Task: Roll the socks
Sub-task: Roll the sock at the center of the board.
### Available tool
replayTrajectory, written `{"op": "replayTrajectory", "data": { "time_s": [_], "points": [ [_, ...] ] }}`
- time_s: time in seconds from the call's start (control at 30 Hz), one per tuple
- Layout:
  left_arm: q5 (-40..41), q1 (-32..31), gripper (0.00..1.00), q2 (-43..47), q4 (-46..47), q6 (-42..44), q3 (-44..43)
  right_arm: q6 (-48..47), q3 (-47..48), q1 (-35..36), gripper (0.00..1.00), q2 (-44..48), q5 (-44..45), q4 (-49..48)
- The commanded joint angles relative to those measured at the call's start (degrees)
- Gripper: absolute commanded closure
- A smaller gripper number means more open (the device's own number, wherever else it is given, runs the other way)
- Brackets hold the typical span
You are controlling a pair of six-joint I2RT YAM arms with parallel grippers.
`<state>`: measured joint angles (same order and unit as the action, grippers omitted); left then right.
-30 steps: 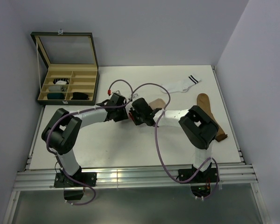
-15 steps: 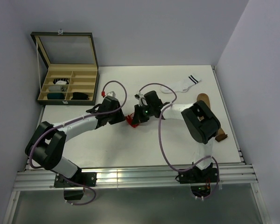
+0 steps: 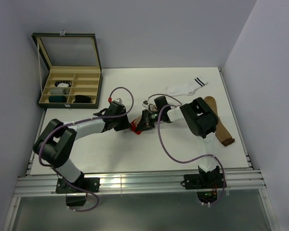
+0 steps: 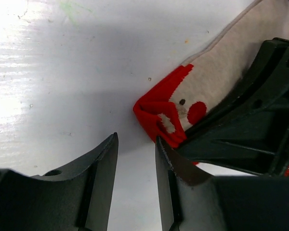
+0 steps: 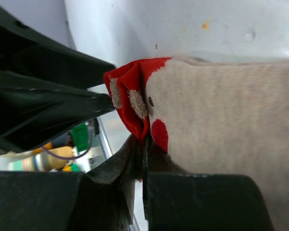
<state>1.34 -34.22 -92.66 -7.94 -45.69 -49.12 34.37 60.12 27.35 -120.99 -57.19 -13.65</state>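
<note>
Midway between the table's (image 3: 135,154) side edges, the right fingers (image 5: 135,161) pinch shut on the red cuff of the beige sock (image 5: 231,110). The roll looks barely begun. The left fingers (image 4: 106,159), part open and empty, wait just beside the cuff and should next pin the fold.

Both arms stretched forward and inward, wrists low over the white tabletop (image 3: 183,144), 2 grippers almost tip to tip near centre.
Left gripper (image 4: 137,144): fingers (image 4: 103,163) parted by a narrow gap, tips angled down.
Right gripper (image 5: 142,144): fingers pressed together, pinching the beige fabric sock with a red cuff (image 5: 221,120) at its cuff edge.
</note>
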Motion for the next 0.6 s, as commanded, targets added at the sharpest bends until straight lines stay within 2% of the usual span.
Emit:
{"op": "replayTrajectory", "data": {
  "time_s": [0.0, 0.47, 0.57],
  "points": [
    [-0.8, -0.2, 0.59, -1.6, 1.6, 1.6, -3.2, 2.5, 0.7, -1.2, 1.0, -2.5, -1.6, -3.3],
    [0.8, -0.1, 0.59, -7.0, -0.7, 2.6, -7.1, 2.0, 1.9, -1.4, 1.0, -4.0, -0.6, -0.9],
    [1.6, -0.2, 0.6, -8.8, -2.5, 2.9, -8.2, 1.3, 2.2, -1.4, 0.94, -3.6, 0.4, 0.2]
  ]
}}
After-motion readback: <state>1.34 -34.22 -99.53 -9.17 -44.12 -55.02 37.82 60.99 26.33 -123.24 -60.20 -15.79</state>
